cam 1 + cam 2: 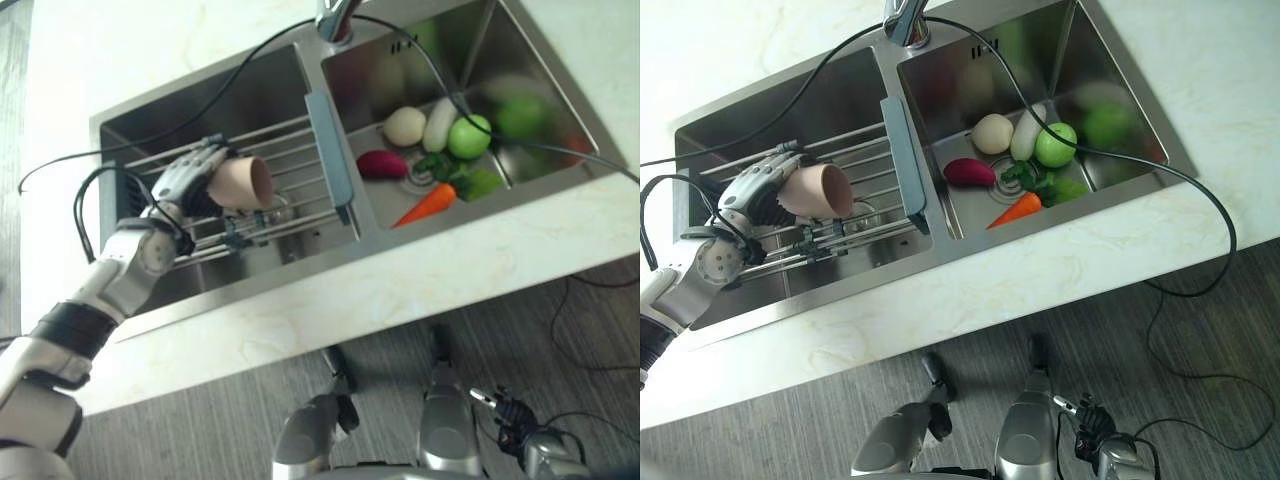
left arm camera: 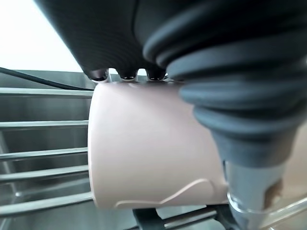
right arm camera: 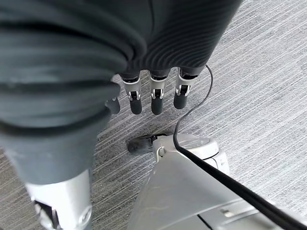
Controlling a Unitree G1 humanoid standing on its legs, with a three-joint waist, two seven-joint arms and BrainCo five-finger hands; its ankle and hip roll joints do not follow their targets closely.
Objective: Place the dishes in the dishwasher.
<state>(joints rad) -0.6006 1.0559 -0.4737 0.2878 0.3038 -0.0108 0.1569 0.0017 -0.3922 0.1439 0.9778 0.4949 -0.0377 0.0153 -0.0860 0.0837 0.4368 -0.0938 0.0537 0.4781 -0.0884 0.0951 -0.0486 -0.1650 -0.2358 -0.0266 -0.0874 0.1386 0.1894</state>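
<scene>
A pale pink cup [image 1: 243,182] lies on its side over the wire rack [image 1: 295,218] in the left sink basin, its mouth turned toward the right basin. My left hand [image 1: 185,178] is open around the cup, fingers over its top and thumb under it, as the left wrist view shows on the cup [image 2: 148,148]. Something of clear glass [image 1: 268,212] sits on the rack just below the cup. My right hand [image 1: 510,415] hangs low over the floor, its fingers [image 3: 156,98] relaxed and holding nothing.
The right basin [image 1: 520,60] holds a carrot [image 1: 428,203], a green apple [image 1: 469,137], a white radish [image 1: 438,122], a pale round vegetable [image 1: 404,126], a dark red one [image 1: 381,164] and green leaves. A faucet [image 1: 335,20] stands behind the divider. A pale countertop [image 1: 400,285] runs in front.
</scene>
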